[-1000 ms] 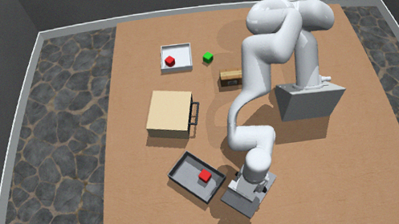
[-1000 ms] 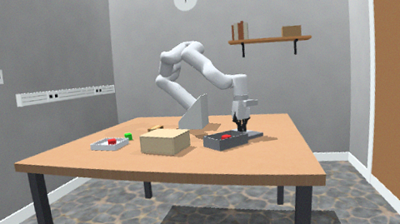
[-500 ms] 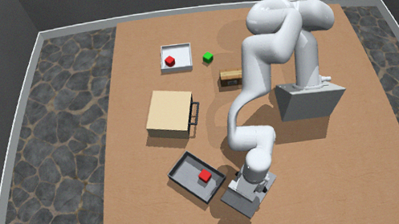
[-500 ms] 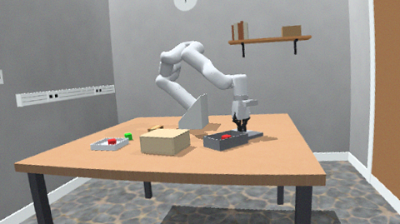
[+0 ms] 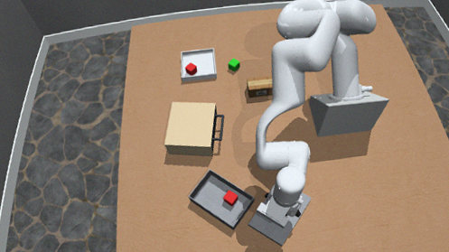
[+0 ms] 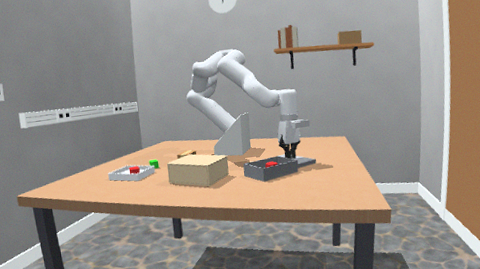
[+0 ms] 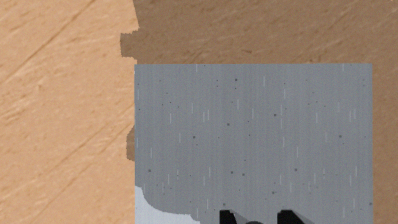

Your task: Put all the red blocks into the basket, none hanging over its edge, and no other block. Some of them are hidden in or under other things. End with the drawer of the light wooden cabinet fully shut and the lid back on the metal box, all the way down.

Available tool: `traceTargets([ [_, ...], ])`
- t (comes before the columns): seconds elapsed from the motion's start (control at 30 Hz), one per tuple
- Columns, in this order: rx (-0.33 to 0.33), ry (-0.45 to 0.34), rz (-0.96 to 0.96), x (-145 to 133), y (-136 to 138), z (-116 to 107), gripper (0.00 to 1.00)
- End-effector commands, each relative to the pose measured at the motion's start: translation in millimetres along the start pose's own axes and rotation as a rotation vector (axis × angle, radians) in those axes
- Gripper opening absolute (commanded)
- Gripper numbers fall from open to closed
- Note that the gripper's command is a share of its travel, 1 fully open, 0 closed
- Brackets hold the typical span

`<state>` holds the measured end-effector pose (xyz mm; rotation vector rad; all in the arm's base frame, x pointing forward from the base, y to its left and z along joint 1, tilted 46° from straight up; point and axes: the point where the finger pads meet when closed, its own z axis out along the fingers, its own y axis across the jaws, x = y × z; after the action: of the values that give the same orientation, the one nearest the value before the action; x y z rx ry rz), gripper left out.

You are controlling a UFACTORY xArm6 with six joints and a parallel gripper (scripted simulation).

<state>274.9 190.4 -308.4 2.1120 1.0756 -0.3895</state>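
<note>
The gripper (image 6: 291, 156) (image 7: 255, 215) is partly open around the small dark knob of the grey metal lid (image 5: 273, 231) (image 6: 307, 162) (image 7: 250, 125), which lies flat on the table. The knob is mostly cut off in the wrist view. The open dark metal box (image 5: 210, 196) (image 6: 256, 172) stands beside the lid with a red block (image 5: 230, 197) (image 6: 271, 165) inside. Another red block (image 5: 191, 69) (image 6: 135, 169) lies in the white basket (image 5: 205, 61). The light wooden cabinet (image 5: 191, 124) (image 6: 197, 168) has its drawer shut, the handle (image 5: 222, 127) facing the arm's side; its inside is hidden.
A green block (image 5: 233, 64) (image 6: 153, 164) lies on the table beside the basket. A small brown wooden box (image 5: 259, 87) (image 6: 186, 154) stands near it, partly hidden by the arm in the top view. The arm's grey base (image 5: 343, 114) (image 6: 238, 141) stands behind.
</note>
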Motion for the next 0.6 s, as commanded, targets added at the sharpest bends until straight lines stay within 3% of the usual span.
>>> traceTargets([
  [0.0,0.0,0.005,0.001,2,0,-2,0.28],
  [0.3,0.0,0.005,0.001,2,0,-7,0.28],
  [0.57,0.0,0.005,0.001,2,0,-25,0.28],
])
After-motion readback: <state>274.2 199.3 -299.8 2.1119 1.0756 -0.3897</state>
